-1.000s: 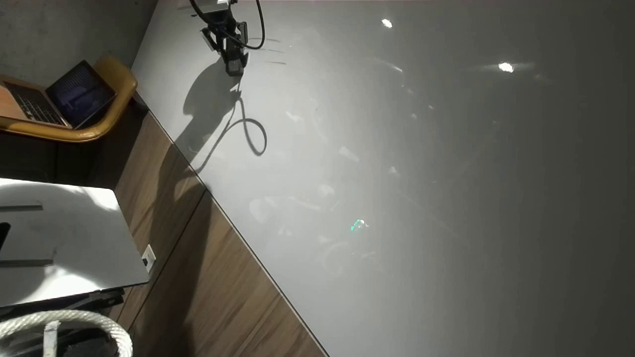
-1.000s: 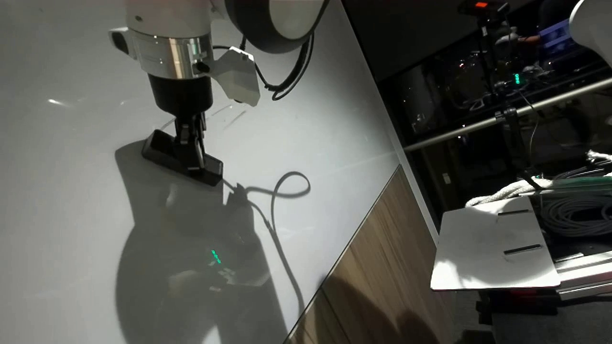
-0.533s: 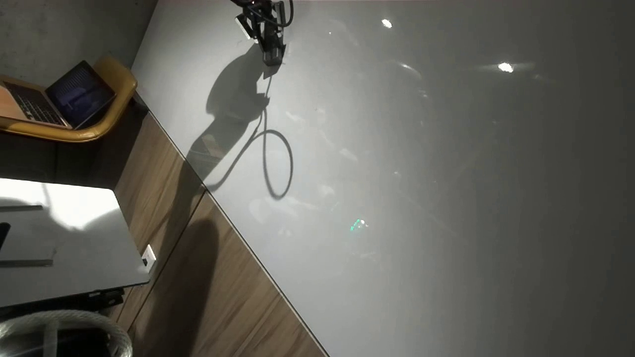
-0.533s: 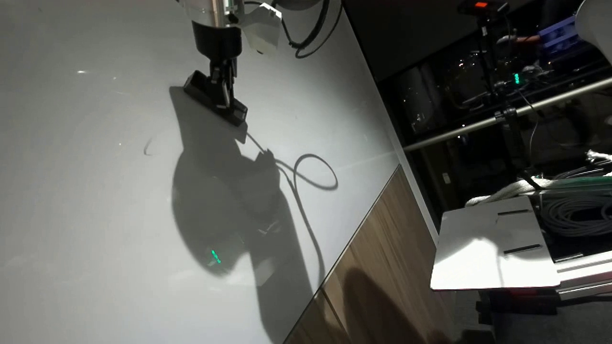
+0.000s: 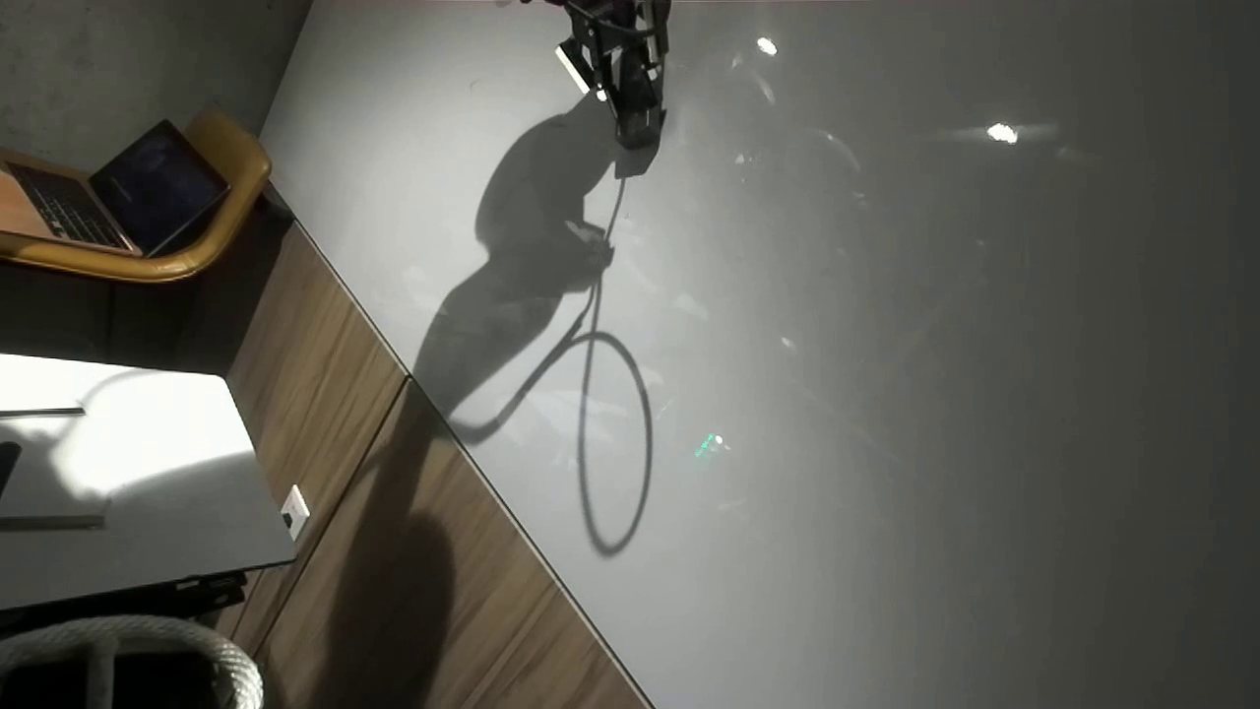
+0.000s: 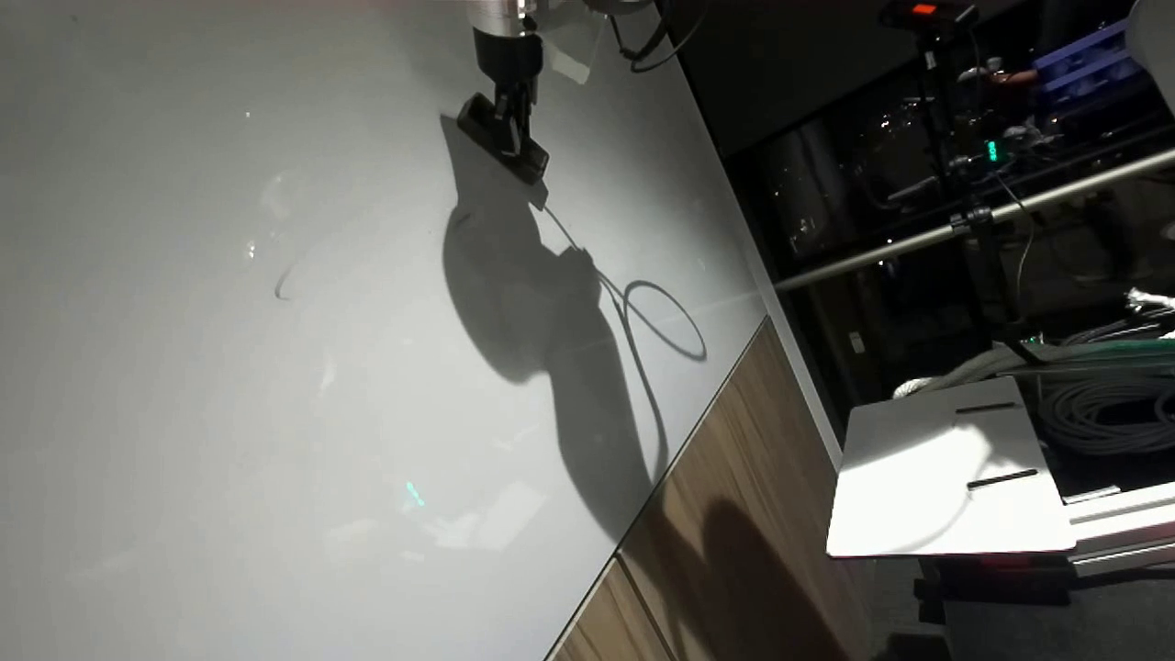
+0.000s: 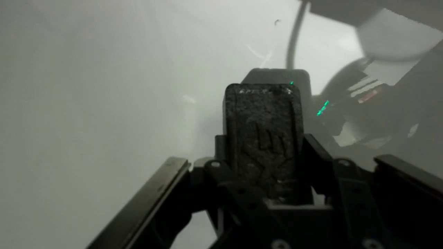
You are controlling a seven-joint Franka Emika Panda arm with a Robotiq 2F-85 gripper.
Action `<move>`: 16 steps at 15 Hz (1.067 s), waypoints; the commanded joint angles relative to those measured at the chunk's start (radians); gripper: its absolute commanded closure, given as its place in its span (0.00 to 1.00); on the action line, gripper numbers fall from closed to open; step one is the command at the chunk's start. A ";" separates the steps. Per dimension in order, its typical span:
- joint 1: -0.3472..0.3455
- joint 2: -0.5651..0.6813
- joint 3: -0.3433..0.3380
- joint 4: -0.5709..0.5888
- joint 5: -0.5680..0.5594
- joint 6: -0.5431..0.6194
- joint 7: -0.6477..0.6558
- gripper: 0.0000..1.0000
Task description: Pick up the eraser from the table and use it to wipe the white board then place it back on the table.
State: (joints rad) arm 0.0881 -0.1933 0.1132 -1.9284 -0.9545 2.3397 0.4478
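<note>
Gripper (image 7: 264, 148) is clamped on eraser (image 7: 263, 110), center of wrist view. In both exterior views the pair sits top middle, at white board (image 6: 202, 395); can't tell if eraser touches it.

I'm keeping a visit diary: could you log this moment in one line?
pincer: gripping eraser; eraser: at whiteboard, touch unclear; whiteboard: faint curved mark showing

One eraser (image 7: 264, 128), one tool (image 7: 265, 154), one whiteboard (image 5: 837, 345) (plus one laptop (image 5: 148, 192)).
</note>
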 commanded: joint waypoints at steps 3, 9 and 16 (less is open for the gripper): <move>-0.010 -0.012 0.040 -0.137 -0.128 0.091 0.145 0.71; -0.010 -0.008 0.043 -0.173 -0.234 0.113 0.257 0.71; -0.009 -0.024 0.028 -0.178 -0.374 0.133 0.397 0.71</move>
State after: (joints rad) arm 0.0862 -0.1957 0.1552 -2.0954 -1.2734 2.4401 0.7938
